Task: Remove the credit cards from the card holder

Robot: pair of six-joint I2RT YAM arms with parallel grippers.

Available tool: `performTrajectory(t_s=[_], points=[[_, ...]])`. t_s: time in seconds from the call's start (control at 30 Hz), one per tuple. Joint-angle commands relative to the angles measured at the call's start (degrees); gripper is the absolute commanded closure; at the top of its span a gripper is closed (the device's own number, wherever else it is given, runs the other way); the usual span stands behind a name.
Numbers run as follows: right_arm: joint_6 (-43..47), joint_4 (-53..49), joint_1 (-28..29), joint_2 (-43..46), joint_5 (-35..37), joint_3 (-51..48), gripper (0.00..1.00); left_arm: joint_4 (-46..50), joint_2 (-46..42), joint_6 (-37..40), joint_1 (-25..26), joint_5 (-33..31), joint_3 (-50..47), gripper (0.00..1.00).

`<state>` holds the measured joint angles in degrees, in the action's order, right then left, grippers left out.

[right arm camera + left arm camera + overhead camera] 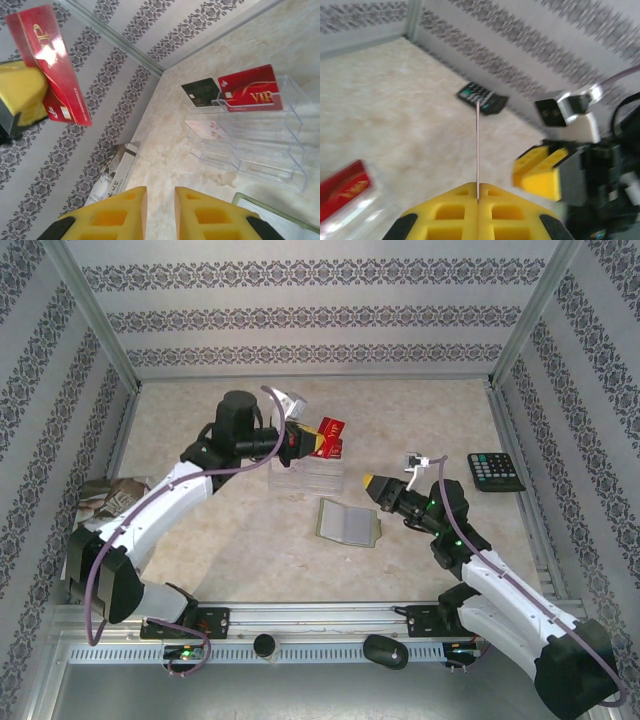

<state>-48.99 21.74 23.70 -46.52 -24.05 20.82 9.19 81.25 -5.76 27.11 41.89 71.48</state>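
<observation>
My left gripper (310, 440) is shut on a red credit card with gold lettering (330, 427), held in the air above a clear tiered stand (305, 476). The left wrist view has that card edge-on as a thin line (478, 145) rising from the closed yellow fingers (450, 212). From the right wrist it hangs at upper left (47, 65). A black card (201, 92) and a second red card (250, 87) stand in the stand's back row, and a white card (207, 130) with red print lies lower. The olive card holder (348, 522) lies open on the table. My right gripper (372, 483) hovers open and empty beside it.
A black calculator (495, 471) lies at the right by the wall. A printed booklet (110, 495) rests at the left under the left arm. Patterned walls close in the table on three sides, and a metal rail (320, 620) runs along the near edge.
</observation>
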Motion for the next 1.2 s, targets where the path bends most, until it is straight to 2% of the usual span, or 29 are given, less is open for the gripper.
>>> performTrajectory(t_s=[0.0, 0.1, 0.17, 0.27, 0.37, 0.67, 0.97, 1.17], points=[[-1.1, -1.4, -1.8, 1.1, -2.6, -2.7, 0.79, 30.4, 3.7, 26.7, 1.2, -6.9, 7.7, 1.0], [-1.4, -1.5, -3.1, 1.6, -3.7, -3.4, 0.8, 37.0, 6.9, 39.7, 2.6, -11.1, 14.2, 1.0], [-2.0, -1.4, -3.6, 1.8, -3.8, -3.9, 0.81, 40.6, 10.0, 45.4, 3.3, -12.3, 19.3, 1.0], [-2.1, -1.3, -3.9, 1.8, -3.8, -4.4, 0.81, 49.4, 17.8, 50.7, 3.4, -13.5, 30.4, 1.0], [-2.2, -1.3, -3.9, 1.5, -3.5, -4.8, 0.81, 56.1, 26.3, 54.6, 4.3, -18.6, 39.9, 1.0], [-1.5, -1.4, -4.3, -1.0, -3.7, -4.7, 0.81, 54.7, 37.3, 58.5, 6.0, -26.6, 50.6, 1.0], [-1.0, -0.6, -4.6, -3.2, -3.5, -4.4, 0.81, 52.4, 41.4, 61.6, 6.0, -30.9, 54.3, 1.0], [-0.9, -0.7, -4.9, -3.4, -3.6, -4.2, 0.81, 51.5, 42.5, 61.5, 5.6, -29.5, 54.3, 1.0]])
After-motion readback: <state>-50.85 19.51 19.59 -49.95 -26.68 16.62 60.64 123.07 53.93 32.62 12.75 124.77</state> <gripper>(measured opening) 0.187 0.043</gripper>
